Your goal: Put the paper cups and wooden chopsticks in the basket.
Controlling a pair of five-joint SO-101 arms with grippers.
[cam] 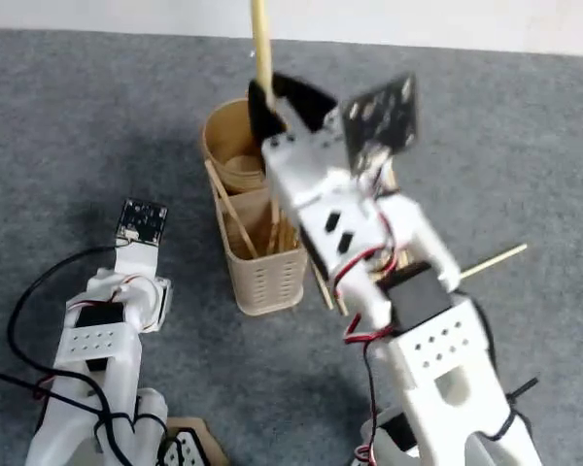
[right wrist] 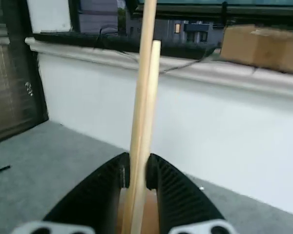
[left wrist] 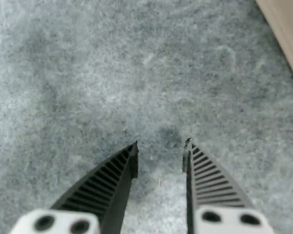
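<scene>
In the high view, the beige basket [cam: 268, 282] stands upright in the middle of the grey worktop [cam: 78, 116]. A paper cup [cam: 231, 146] sits in its far part, and several stored chopsticks [cam: 235, 221] lean in the near part. The right arm reaches over the basket from the near right. The right tool [cam: 272, 107] sits just above the cup's rim, clamped on the held chopsticks [cam: 262, 49], which point straight up past the top edge of the view. A loose chopstick [cam: 493, 260] lies flat on the worktop, well to the right of the basket and partly hidden under the right arm. Another stick [cam: 323, 287] lies beside the basket's near right corner. The left arm stands at the near left, apart from the basket, and points down at the worktop. In the left wrist view, the left tool [left wrist: 161, 145] hangs over bare grey surface with its two ribbed fingers [left wrist: 112, 180] spread well apart and nothing between them. A pale beige strip [left wrist: 285, 29] crosses one corner, and I cannot tell what it is. In the right wrist view, the right tool [right wrist: 138, 161] is closed on the held chopsticks [right wrist: 145, 97], two sticks pressed side by side between the black fingers. They rise upright in front of a white wall [right wrist: 224, 126], with a cardboard box [right wrist: 263, 44] on the ledge behind.
</scene>
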